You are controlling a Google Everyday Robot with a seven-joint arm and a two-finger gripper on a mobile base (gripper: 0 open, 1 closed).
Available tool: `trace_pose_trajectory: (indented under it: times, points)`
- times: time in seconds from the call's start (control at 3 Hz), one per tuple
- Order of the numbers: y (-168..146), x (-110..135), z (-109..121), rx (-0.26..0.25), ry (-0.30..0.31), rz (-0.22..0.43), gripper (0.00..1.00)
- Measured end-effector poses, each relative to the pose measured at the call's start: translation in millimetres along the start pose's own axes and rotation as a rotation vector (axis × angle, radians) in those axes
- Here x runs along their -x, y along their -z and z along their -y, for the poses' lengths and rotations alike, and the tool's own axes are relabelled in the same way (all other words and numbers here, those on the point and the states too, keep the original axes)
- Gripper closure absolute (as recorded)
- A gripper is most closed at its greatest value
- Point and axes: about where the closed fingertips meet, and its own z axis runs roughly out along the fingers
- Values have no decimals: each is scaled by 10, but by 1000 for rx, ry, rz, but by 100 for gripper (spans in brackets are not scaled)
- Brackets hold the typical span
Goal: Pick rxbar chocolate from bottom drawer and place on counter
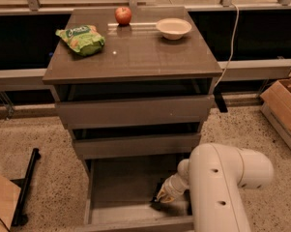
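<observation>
Sitting in bottom drawer, gripper partly hidden

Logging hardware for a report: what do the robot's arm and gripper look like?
The arm is a fat, glossy cream-white tube with small dark holes, narrowing to a pale wrist. The gripper, inside the bottom drawer, looks pale with amber touches.

White arm; lower-centre pincer, seemingly pale

counter: we see a glossy, smooth sheen
arm: we see smooth white plastic
gripper: down in the bottom drawer, we spot pale plastic
</observation>
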Motion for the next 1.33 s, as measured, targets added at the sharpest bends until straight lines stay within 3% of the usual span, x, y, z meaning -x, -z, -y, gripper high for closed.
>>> trace_pose_trajectory:
  times: [0.33, 0.67, 1.0, 1.33]
  points:
    - [453, -214, -39, 103, 58, 15, 100]
    - [1029, -501, 26, 166, 151, 34, 100]
    - [1700, -831, 74, 184, 240, 87, 100]
    - [2255, -1222, 85, 133, 323, 134, 100]
